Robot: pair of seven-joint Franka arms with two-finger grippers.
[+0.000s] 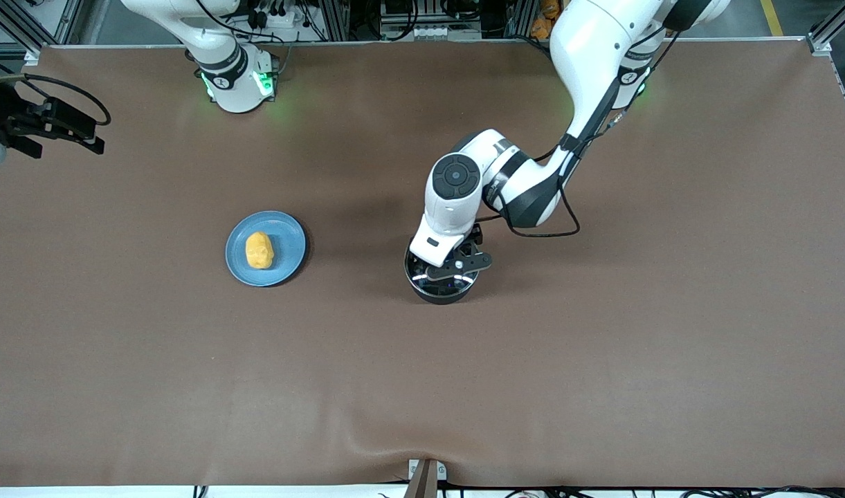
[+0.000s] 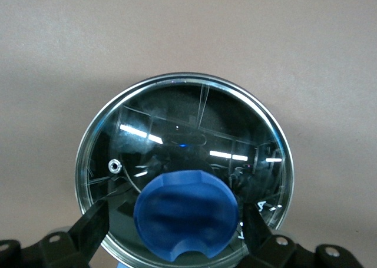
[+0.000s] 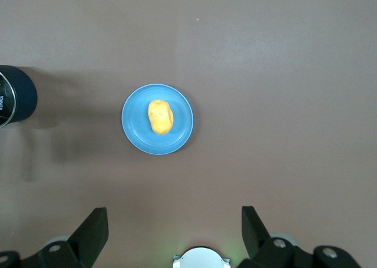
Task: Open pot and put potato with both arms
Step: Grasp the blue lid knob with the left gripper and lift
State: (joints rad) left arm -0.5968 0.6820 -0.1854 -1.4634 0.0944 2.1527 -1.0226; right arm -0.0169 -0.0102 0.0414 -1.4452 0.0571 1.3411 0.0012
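The left hand [image 2: 177,232] is hung directly over the pot [image 1: 441,283], its spread fingers [image 2: 91,227] flanking the lid's blue knob [image 2: 185,215], nothing grasped. The right hand [image 3: 174,235] waits released, high above the surface [image 1: 602,360], the potato [image 1: 259,250] lying toward its end from the pot.

Count's easy: one pot [image 1: 441,285] with one lid [image 2: 182,132], one potato [image 1: 259,250], one plate [image 1: 287,238], two arms.

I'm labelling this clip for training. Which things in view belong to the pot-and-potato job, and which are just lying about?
Part of the job:
- pot with glass lid and blue knob
- potato
- left gripper, open astride the knob
- right gripper, open, high above the table, waiting

Just lying about:
- blue plate under the potato
- brown table cover
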